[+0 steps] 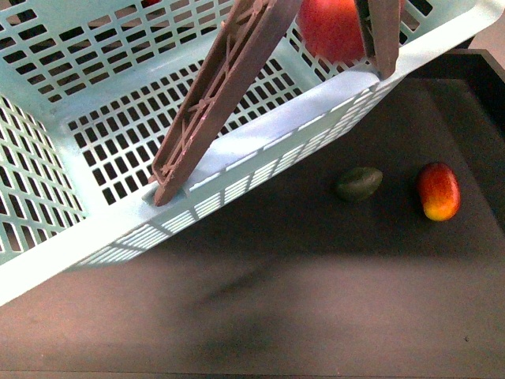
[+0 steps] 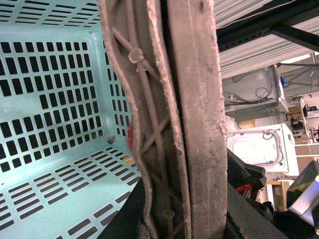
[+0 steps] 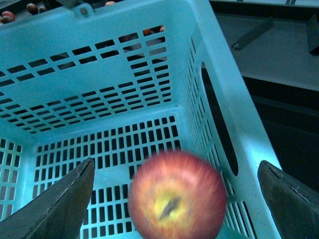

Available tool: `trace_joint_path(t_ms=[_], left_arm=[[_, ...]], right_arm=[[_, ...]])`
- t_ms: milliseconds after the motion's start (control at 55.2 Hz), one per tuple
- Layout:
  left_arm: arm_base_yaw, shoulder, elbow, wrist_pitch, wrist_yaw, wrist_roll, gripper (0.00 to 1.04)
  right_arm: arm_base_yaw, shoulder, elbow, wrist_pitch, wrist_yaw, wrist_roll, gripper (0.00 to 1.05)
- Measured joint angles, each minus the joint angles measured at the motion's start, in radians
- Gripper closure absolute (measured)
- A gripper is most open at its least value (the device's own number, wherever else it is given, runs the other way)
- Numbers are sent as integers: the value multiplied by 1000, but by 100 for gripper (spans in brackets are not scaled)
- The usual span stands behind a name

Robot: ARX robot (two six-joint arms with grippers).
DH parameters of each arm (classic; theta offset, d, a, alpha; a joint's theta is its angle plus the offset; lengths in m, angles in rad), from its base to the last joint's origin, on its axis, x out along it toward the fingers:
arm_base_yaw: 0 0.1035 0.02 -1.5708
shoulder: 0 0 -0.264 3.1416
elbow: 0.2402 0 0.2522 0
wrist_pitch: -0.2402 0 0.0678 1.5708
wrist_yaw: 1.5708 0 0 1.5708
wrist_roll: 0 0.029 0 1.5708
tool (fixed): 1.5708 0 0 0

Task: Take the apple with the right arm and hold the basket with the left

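The apple [image 3: 177,196] is round and red, with a yellow patch around its stem dimple. It looks blurry, just above the open basket [image 1: 268,142]. The big turquoise basket is tilted, its grey-brown handles [image 1: 213,95] up.

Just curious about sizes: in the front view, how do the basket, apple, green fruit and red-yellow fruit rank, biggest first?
1. basket
2. apple, though it is partly out of frame and likely nearer the camera, so this is unsure
3. red-yellow fruit
4. green fruit, only slightly smaller
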Motion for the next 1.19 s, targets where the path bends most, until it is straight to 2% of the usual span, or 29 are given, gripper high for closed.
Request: trace_joint_path(t_ms=[181,290,561,634,688,960,1014,1104,1195], left_arm=[[-2,4,-1,-5,6,-2,87],[1,4,-1,-6,-10,2,87],[0,4,-1,-6,15,-2,87],[0,4,-1,-6,16,-6,87],[0,4,-1,-6,9,-3,87],[2,4,-1,-6,2,2,87],[2,4,-1,-6,5,1,87],[2,4,-1,-6,4,-2,87],[2,4,-1,-6,4,1,87]], right_arm=[[-39,-55,-1,-17,55,12,9],[-110,-156,-29,-73,146,16,9],[-136,-203,-43,-84,159,15,9],[-134,-213,-116,75,276,3,21],[-146,-237,-178,149,283,-4,30],[-233,-397,-426,233,216,-9,76],[-242,-417,-450,237,207,-9,82],[-270,-484,-521,241,179,-9,103],[-288,-528,-560,240,162,-12,103]])
